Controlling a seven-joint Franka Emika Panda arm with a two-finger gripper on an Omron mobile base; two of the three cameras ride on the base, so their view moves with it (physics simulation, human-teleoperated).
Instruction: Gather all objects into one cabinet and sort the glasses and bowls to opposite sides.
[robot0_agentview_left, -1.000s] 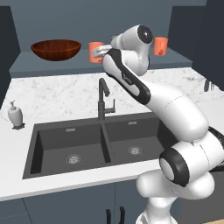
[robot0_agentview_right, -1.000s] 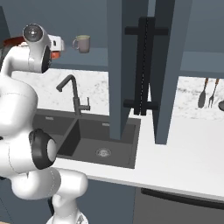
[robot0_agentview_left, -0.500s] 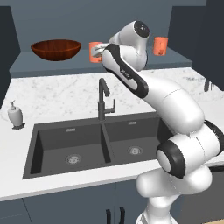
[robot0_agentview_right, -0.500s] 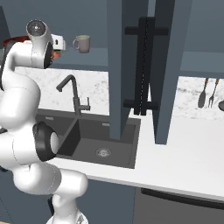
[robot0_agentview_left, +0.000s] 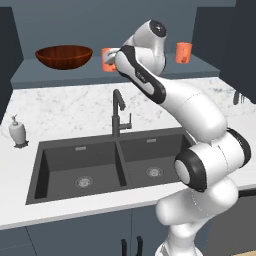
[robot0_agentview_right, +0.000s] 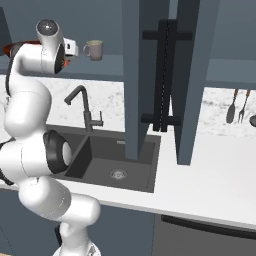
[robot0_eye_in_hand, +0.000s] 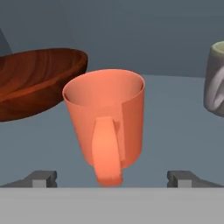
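The cabinet (robot0_agentview_left: 125, 75) shelf was a flat slate-blue floor above a white marble counter (robot0_agentview_left: 65, 110) and dark double sink (robot0_agentview_left: 100, 165). The wooden bowl (robot0_eye_in_hand: 35, 81) sat beyond the left finger. The gripper (robot0_eye_in_hand: 112, 177) stood open, fingers (robot0_eye_in_hand: 41, 178) wide apart, the orange mug (robot0_eye_in_hand: 107, 116) upright between them, handle facing the hand, untouched. The grey mug (robot0_eye_in_hand: 215, 81) stood beyond the right finger. A second orange cup (robot0_agentview_left: 183, 52) stood further right on the shelf.
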